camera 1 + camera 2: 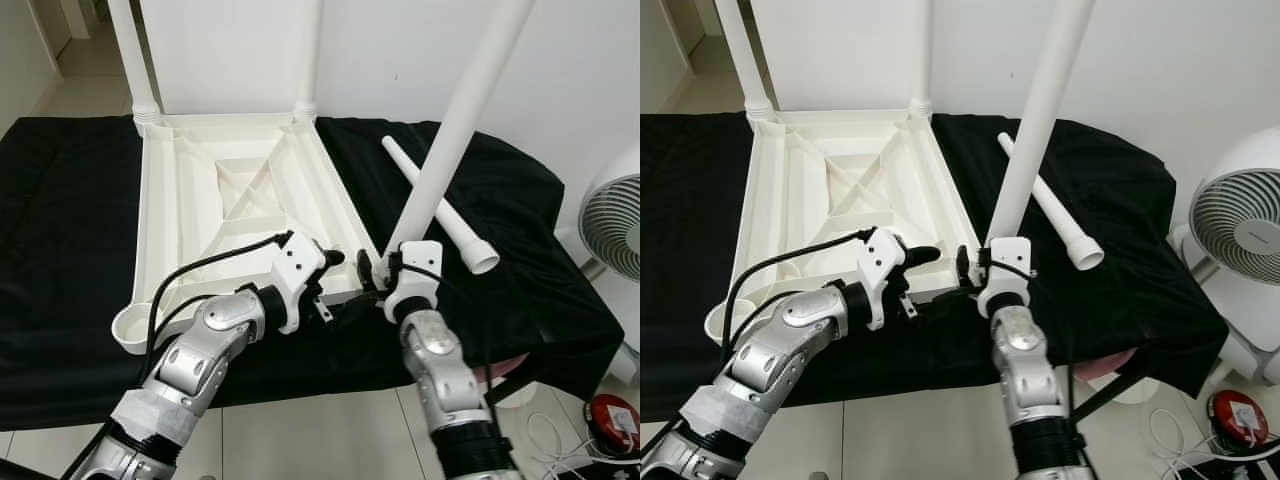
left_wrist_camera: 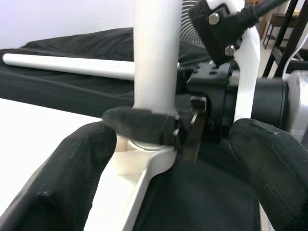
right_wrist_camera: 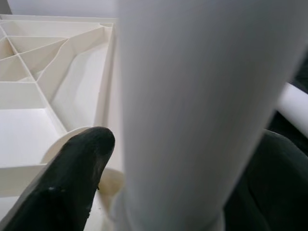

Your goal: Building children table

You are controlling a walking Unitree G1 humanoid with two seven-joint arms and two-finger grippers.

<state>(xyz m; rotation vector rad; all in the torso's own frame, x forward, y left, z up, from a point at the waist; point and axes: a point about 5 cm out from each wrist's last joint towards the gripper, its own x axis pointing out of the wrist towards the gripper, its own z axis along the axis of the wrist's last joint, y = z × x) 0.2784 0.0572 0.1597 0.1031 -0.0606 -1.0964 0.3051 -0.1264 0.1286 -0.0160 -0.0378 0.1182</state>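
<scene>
The white table top (image 1: 240, 200) lies upside down on a black-covered bed (image 1: 60, 220), with 2 legs already standing in its far corners. The right pincer (image 1: 375, 272) is open around a third leg (image 1: 455, 130) near its lower end, right at the near right corner socket (image 2: 139, 154). The leg's long axis leans up and away to the right, so it needs tipping upright before it can go down. Its foot looks to be resting in the socket's mouth, though the fingers partly hide the joint. The left pincer (image 1: 325, 265) hovers just beside that corner, reaching in from the left with its fingers spread, gripping nothing. A fourth leg (image 1: 440, 205) lies loose on the bed, beyond the right arm
</scene>
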